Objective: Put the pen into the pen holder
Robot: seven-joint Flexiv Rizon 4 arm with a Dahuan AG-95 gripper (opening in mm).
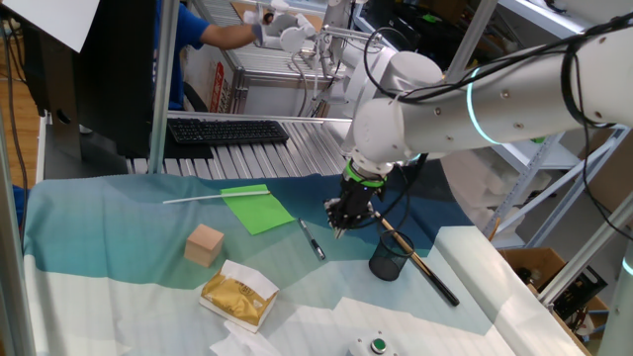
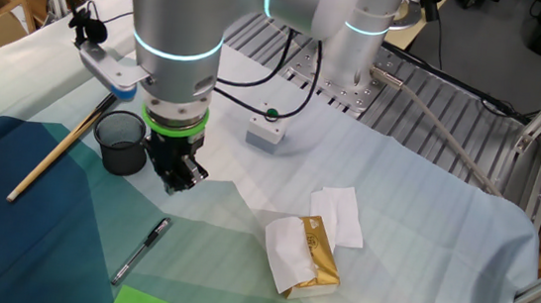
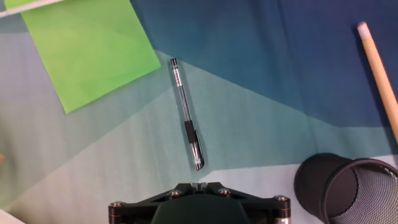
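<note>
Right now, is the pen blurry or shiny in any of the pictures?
In the hand view the pen is sharp, with small bright glints along its barrel. In one fixed view it is thin and hard to make out. In the other fixed view it is clear, with little shine.

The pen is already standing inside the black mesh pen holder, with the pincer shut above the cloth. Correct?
Not quite. The pen lies flat on the cloth, apart from the pen holder, as the hand view shows. The pincer is indeed shut above the cloth.
</note>
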